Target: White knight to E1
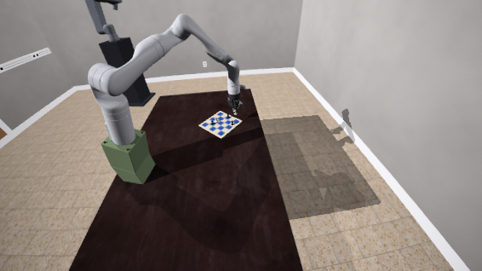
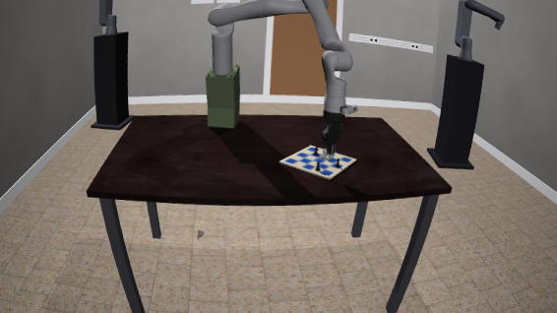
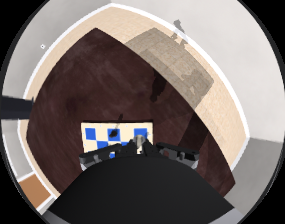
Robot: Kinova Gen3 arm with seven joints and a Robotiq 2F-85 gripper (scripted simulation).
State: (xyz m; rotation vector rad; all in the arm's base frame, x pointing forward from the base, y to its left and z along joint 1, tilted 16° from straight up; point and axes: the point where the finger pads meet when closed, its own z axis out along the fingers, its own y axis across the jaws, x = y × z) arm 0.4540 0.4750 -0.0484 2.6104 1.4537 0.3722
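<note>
The small blue and cream chessboard point(image 1: 220, 123) lies on the dark table, also in the exterior view point(image 2: 318, 161) and the wrist view point(image 3: 116, 137). My gripper point(image 1: 235, 110) point(image 2: 329, 152) points straight down over the board's far right edge, low above the squares. It is shut on a small pale piece, the white knight point(image 3: 140, 144), which shows between the fingertips in the wrist view. Whether the knight touches the board I cannot tell. Black pieces point(image 2: 320, 165) point(image 2: 339, 162) stand upright on the board near the gripper.
The arm's green base point(image 2: 222, 95) stands at the table's back. Two black pillars with jointed grey arms stand on the floor beside the table. The table's right edge point(image 1: 261, 114) is close to the board.
</note>
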